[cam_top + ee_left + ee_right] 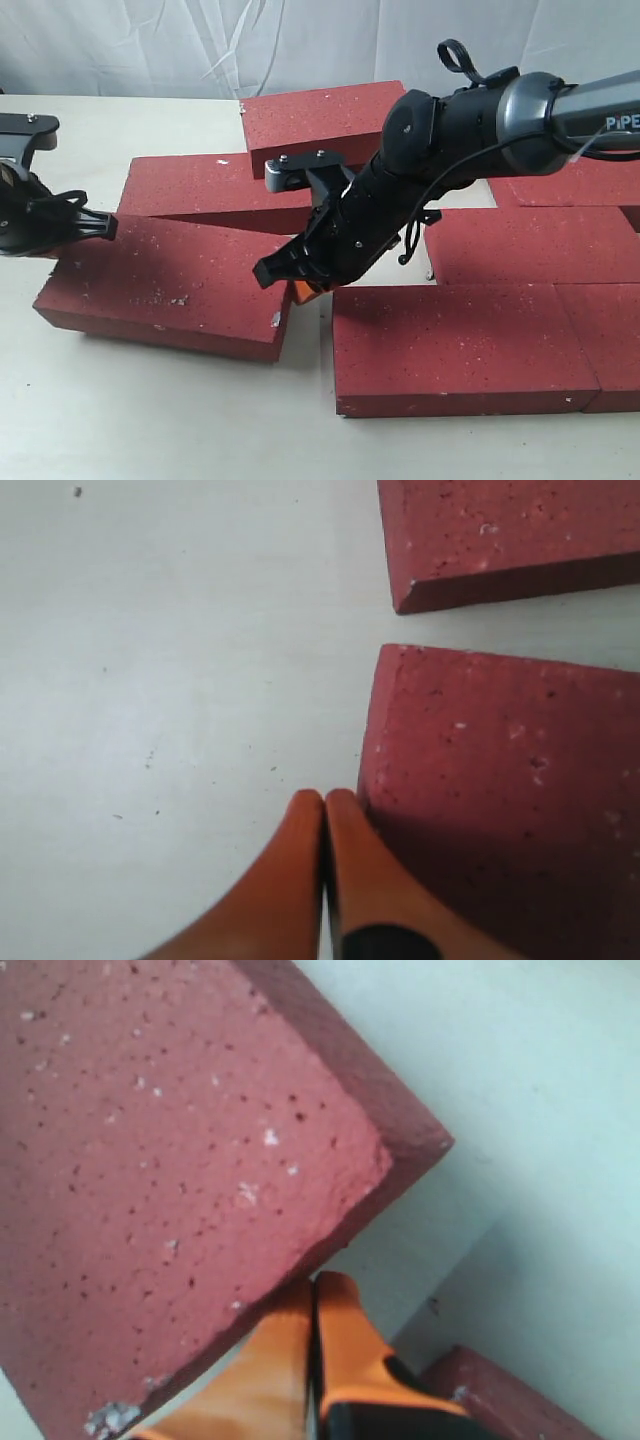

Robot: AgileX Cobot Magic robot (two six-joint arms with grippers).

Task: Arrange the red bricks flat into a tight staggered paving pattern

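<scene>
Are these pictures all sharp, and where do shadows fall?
Exterior view: sharp, soft even light, faint shadow under the right arm on the bricks. Left wrist view: left fingers blurred, brick sharper. Right wrist view: right fingers soft, brick clearer.

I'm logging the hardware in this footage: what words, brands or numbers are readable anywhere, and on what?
"PiPE": white letters on the right arm's grey link, cut off by the exterior view's edge.
Nothing written shows on the red bricks or in either wrist view.
</scene>
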